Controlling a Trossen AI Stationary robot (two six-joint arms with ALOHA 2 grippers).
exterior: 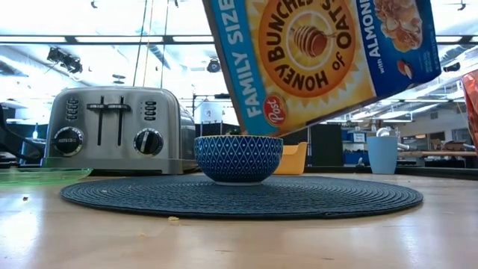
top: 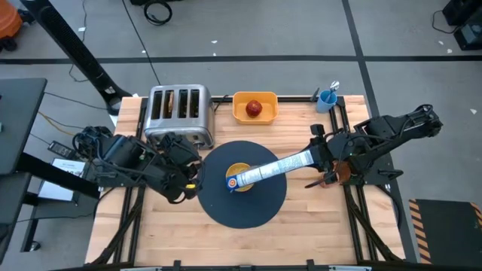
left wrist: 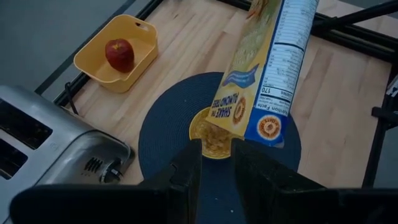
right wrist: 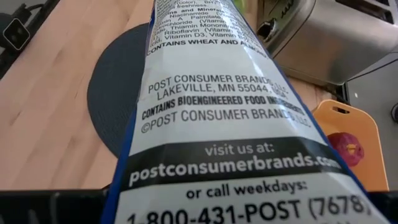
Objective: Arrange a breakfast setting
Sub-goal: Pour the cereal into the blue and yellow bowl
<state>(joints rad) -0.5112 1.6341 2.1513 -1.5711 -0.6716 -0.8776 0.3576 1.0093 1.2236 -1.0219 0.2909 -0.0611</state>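
A dark blue-grey round mat lies mid-table. On it stands a small bowl, blue-patterned outside and yellow inside, with cereal in it. My right gripper is shut on a Honey Bunches of Oats cereal box. The box is tilted, its open end down over the bowl. My left gripper is open and empty, high over the mat's left edge, pointing at the bowl. A red apple lies in the yellow tub. A green plate's rim shows at the left. My right gripper holds the cereal box by its closed end, coming at a downward slant from the table's right side. The box itself hides the fingers in the right wrist view. The box is lifted clear and slants down toward the left, its open corner just above the bowl.
A silver four-slot toaster stands at the far left, behind my left gripper. A blue cup stands at the far right corner. An orange-red thing shows at the right edge of the low view. Bare wood lies along the near edge.
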